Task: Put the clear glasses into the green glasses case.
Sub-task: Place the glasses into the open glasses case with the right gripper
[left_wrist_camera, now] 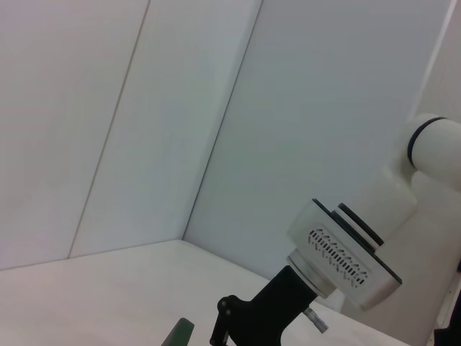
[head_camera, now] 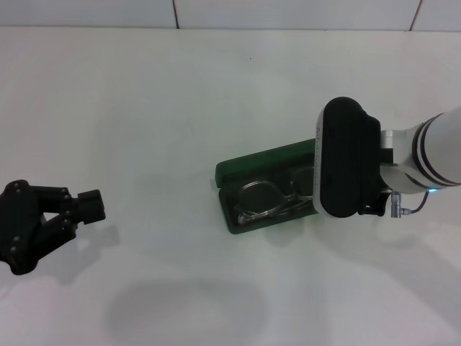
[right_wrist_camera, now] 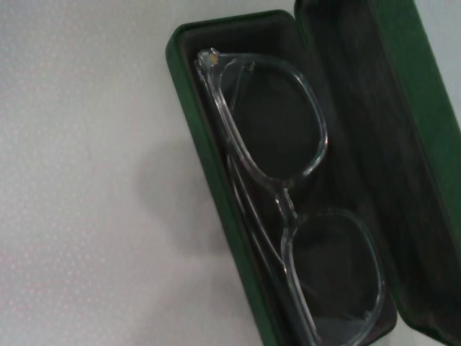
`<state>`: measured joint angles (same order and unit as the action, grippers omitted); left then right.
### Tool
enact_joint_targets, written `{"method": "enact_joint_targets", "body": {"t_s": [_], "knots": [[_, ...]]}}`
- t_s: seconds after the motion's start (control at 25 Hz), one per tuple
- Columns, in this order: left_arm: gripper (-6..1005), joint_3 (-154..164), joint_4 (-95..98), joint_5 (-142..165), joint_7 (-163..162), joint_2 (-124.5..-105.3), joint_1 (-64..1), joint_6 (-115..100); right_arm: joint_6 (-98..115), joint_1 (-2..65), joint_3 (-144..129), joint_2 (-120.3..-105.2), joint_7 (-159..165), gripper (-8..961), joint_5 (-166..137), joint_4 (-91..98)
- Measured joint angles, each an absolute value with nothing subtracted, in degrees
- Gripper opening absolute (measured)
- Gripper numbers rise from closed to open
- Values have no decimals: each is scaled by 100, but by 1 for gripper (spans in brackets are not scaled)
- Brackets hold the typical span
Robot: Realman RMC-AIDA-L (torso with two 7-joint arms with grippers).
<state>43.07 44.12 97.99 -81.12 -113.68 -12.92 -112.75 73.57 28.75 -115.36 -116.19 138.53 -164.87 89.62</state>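
A: Starting at the fingers, what do we have on the left gripper (head_camera: 92,205)?

B: We see its black fingers nearly closed, gripping nothing, low at the left edge of the white table (head_camera: 144,130), well apart from everything else.

A: And the right gripper (head_camera: 351,160)?

B: We cannot tell its finger state. From the head view we only see its black housing, hovering over the right end of the green glasses case (head_camera: 253,171), with the white forearm reaching in from the right edge.

A: Our count?

B: 2 grippers, 1 case, 1 pair of glasses.

A: What is in the case?

B: It lies open on the table, lid folded back. The clear glasses (right_wrist_camera: 277,155) sit folded inside the dark lining, both lenses within the tray, the frame along the front wall (right_wrist_camera: 209,180).
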Motion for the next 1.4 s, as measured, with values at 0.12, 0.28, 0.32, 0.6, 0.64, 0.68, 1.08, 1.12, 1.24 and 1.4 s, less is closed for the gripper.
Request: {"method": "enact_joint_targets", "body": {"t_s": [0.12, 0.28, 0.32, 0.6, 0.64, 0.68, 1.08, 1.12, 1.24, 1.4], "knots": [[96, 4306, 4412, 9799, -8112, -11367, -1291, -11275, 7336, 2881, -11560, -11619, 13852, 62, -16487, 8953], [96, 4306, 4412, 9799, -8112, -11365, -1293, -11275, 7283, 2887, -11584, -11616, 13848, 63, -16486, 8953], [96, 4306, 4412, 9799, -8113, -11364, -1295, -11275, 7264, 2890, -11584, -11613, 13844, 63, -16486, 8953], [97, 4307, 4412, 9799, -8112, -11363, -1300, -11275, 7211, 2899, -11589, -11610, 13833, 63, -16487, 8953], [97, 4307, 4412, 9800, -8112, -11363, -1298, -11275, 7206, 2899, -11596, -11610, 13831, 63, -16485, 8953], [97, 4306, 4412, 9800, -8112, -11363, -1297, -11275, 7203, 2900, -11613, -11610, 13827, 63, -16483, 8953], [97, 4307, 4405, 9800, -8112, -11364, -1278, -11276, 7195, 2897, -11680, -11610, 13783, 62, -16403, 8962], [97, 4306, 4400, 9799, -8112, -11364, -1274, -11275, 7195, 2886, -11680, -11610, 13776, 62, -16399, 8973], [97, 4307, 4364, 9799, -8112, -11364, -1263, -11275, 7195, 2854, -11680, -11610, 13773, 62, -16398, 9022], [97, 4307, 4350, 9800, -8096, -11364, -1222, -11275, 7216, 2804, -11681, -11612, 13775, 63, -16398, 9144]]}}
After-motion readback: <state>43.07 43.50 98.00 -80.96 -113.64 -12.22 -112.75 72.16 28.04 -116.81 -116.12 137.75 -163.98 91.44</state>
